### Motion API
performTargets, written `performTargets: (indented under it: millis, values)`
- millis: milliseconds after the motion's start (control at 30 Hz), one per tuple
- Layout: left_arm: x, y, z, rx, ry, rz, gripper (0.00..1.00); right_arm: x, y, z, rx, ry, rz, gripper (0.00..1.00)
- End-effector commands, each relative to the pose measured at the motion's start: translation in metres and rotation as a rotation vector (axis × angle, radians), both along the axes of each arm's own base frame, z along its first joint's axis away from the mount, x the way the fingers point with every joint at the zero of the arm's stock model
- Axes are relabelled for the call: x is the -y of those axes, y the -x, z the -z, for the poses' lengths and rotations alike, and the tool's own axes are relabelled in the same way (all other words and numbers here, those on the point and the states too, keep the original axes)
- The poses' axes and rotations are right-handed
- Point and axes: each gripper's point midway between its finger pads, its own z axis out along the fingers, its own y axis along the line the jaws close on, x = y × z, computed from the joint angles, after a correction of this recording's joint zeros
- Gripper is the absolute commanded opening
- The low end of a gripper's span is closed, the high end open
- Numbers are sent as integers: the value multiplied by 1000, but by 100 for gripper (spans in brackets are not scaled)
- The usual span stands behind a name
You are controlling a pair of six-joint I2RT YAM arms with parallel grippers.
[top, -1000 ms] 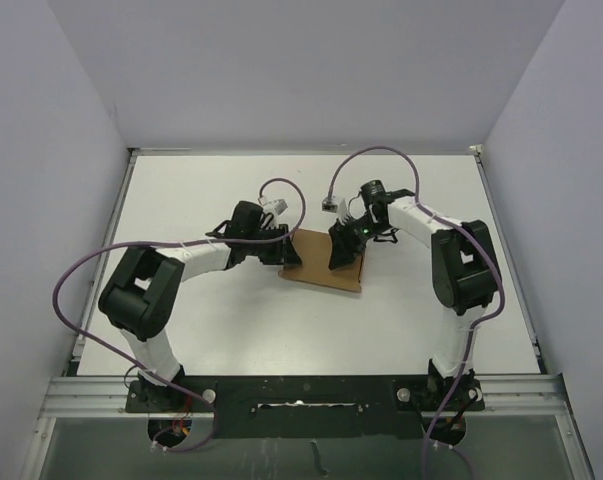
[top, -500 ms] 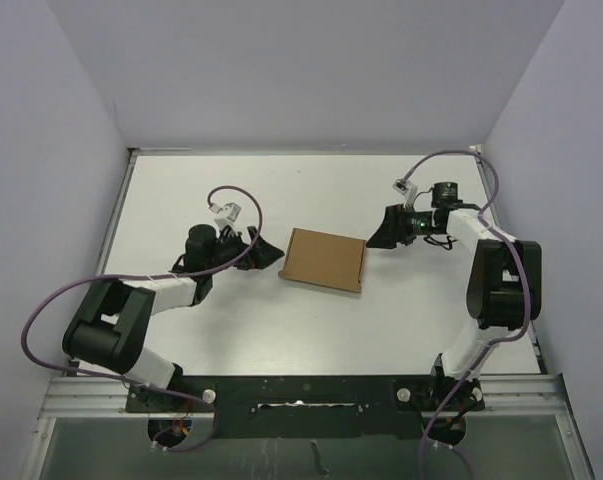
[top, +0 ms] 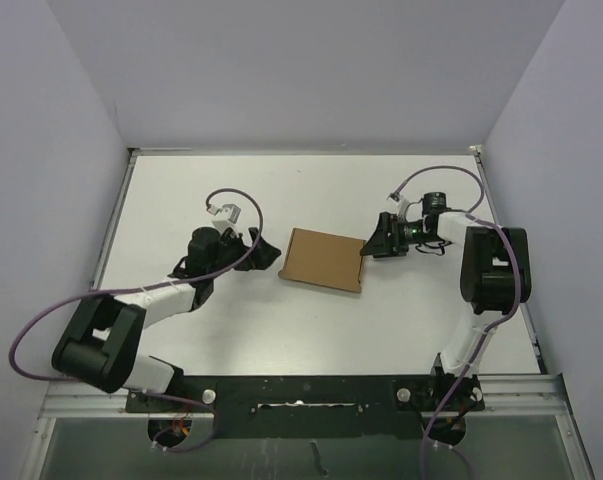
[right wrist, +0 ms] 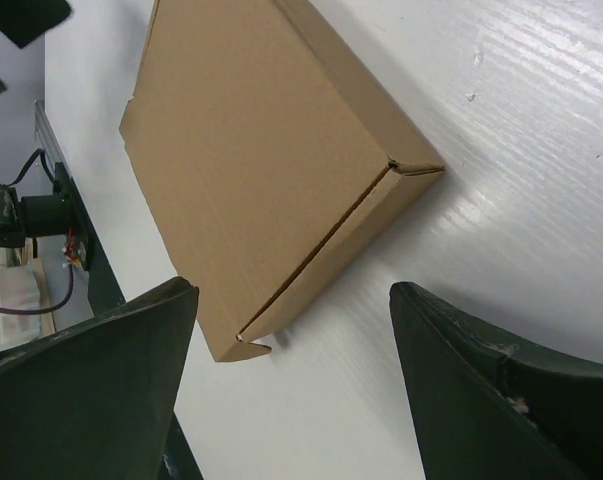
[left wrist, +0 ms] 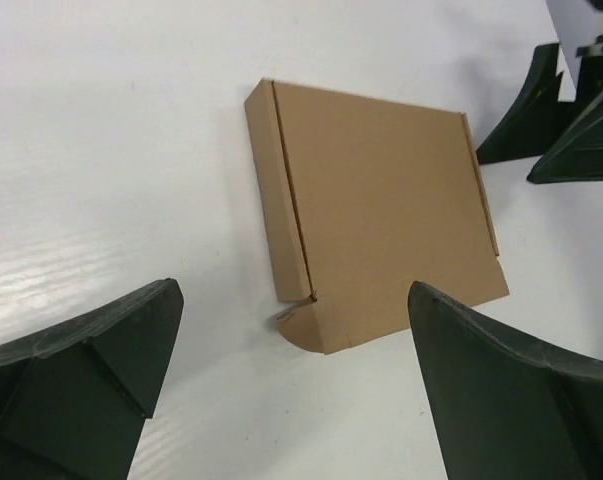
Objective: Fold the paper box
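The paper box [top: 325, 259] lies flat and closed on the white table, a thin brown cardboard rectangle near the middle. It also fills the upper part of the left wrist view [left wrist: 376, 210] and of the right wrist view [right wrist: 266, 150]. My left gripper [top: 266, 253] stands open just left of the box, apart from it, with bare table between its fingers [left wrist: 91, 370]. On the box's right side my right gripper [top: 373, 243] is open too, close to the edge but holding nothing, its fingers [right wrist: 481, 380] wide apart.
The white table [top: 281, 320] is bounded by raised edges at left and right, with purple walls around. A metal rail [top: 301, 390] with the arm bases runs along the near edge. Purple cables loop over both arms.
Both grippers were on the box a second ago; they let go, opened and pulled back to either side. In the last half second the right gripper came back toward the box's right edge.
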Motion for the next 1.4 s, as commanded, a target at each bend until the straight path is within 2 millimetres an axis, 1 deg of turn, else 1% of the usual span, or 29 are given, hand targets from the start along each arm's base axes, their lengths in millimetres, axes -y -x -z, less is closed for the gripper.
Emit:
performTargets:
  millis: [0, 67, 133, 233, 333, 400, 467, 533, 633, 767, 833, 900, 1000, 1200, 1367]
  values:
    - [-27, -13, -40, 174, -93, -148, 98, -12, -2, -4, -8, -45, -24, 80]
    - [-25, -11, -41, 166, -40, -127, 98, -14, 0, -2, -20, -49, -29, 79]
    - [-21, -9, -37, 129, -5, -92, 96, -18, 1, -1, -31, -58, -37, 79]
    - [-8, -9, -24, 53, 6, -30, 91, -23, 2, 2, -48, -54, -46, 78]
    - [4, -6, -7, -29, 29, 25, 89, -25, 4, 8, -71, -40, -46, 76]
    - [11, -6, 5, -74, 34, 43, 88, -25, 4, 13, -86, -27, -39, 74]
    - [17, -7, 12, -98, 39, 53, 88, -23, 3, 18, -101, -9, -27, 72]
    - [23, -9, 15, -108, 45, 59, 88, -22, 2, 23, -119, 15, -14, 68]
    - [30, -11, 17, -123, 55, 61, 88, -17, 0, 29, -143, 34, 13, 58]
    - [35, -14, 21, -156, 84, 46, 89, -11, -1, 31, -166, 20, 44, 45]
    - [38, -15, 24, -179, 101, 35, 93, -10, -1, 32, -176, 11, 52, 40]
    - [40, -16, 26, -198, 115, 23, 96, -10, -2, 32, -186, -5, 57, 32]
    - [42, -16, 27, -218, 141, 5, 96, -9, -2, 32, -201, -22, 67, 24]
    - [44, -14, 31, -278, 187, -41, 96, -4, -3, 35, -251, -80, 100, 21]
    - [53, -6, 29, -302, 225, -40, 96, -1, -3, 36, -283, -114, 117, 20]
